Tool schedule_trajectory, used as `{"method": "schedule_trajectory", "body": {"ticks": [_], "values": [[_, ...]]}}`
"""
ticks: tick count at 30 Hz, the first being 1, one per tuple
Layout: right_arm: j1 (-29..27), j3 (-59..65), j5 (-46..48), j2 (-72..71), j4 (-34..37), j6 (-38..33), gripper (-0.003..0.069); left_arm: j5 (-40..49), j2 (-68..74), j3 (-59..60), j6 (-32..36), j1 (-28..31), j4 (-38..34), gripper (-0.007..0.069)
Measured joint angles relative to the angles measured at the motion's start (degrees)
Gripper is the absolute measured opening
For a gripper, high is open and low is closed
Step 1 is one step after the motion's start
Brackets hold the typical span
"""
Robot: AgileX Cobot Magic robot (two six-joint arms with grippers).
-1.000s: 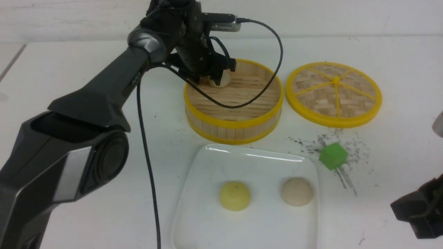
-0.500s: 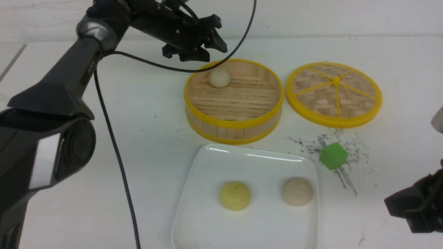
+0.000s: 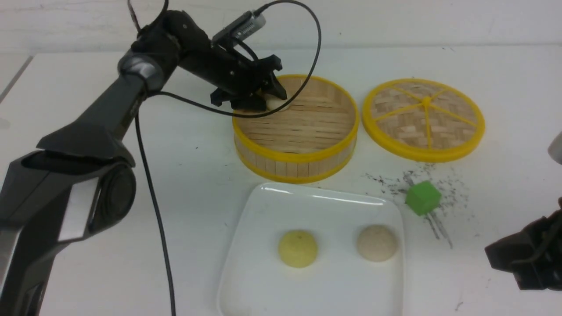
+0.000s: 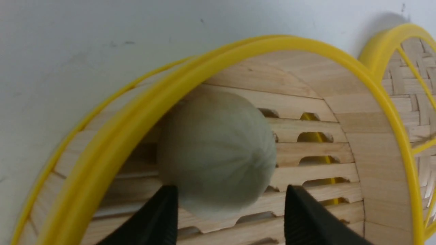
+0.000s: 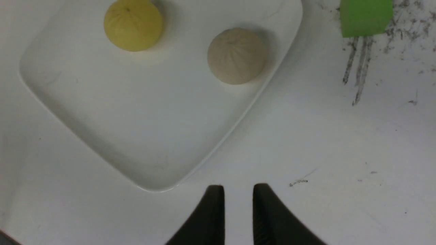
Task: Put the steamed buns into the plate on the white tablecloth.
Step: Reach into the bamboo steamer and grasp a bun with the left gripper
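Observation:
A pale yellow steamed bun (image 3: 298,249) and a cream steamed bun (image 3: 377,243) sit apart in the white square plate (image 3: 259,210) on the white tablecloth (image 3: 491,66). A third cream bun (image 4: 218,153) rests on the slats of the bamboo steamer (image 3: 298,158), close to its far left wall. My left gripper (image 4: 231,200) reaches over that rim, open. Its two black fingertips stand either side of the bun's near edge. My right gripper (image 5: 238,190) hovers over bare cloth off the plate's corner. Its fingers stand a narrow gap apart with nothing between them.
The woven steamer lid (image 3: 423,118) lies flat to the right of the steamer. A green cube (image 3: 423,198) sits on dark scuff marks right of the plate. The left arm's cable (image 3: 153,210) hangs down over the cloth at the left.
My left gripper lifted away from the bun, swung up and back, then came down at it again from the left. The bun stayed in the steamer. The right arm edged left.

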Motion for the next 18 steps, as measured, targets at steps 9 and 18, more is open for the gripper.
{"method": "schedule_trajectory", "body": {"ticks": [9,18], "values": [[0.0,0.0,0.0,0.0,0.2,0.1,0.0153,-0.9,1.0,0.0,3.7,0.0,0.0,0.0226],[0.0,0.0,0.0,0.0,0.4,0.2,0.0156,4.2,-4.5,0.4,2.9,0.2,1.6,0.0022]]}}
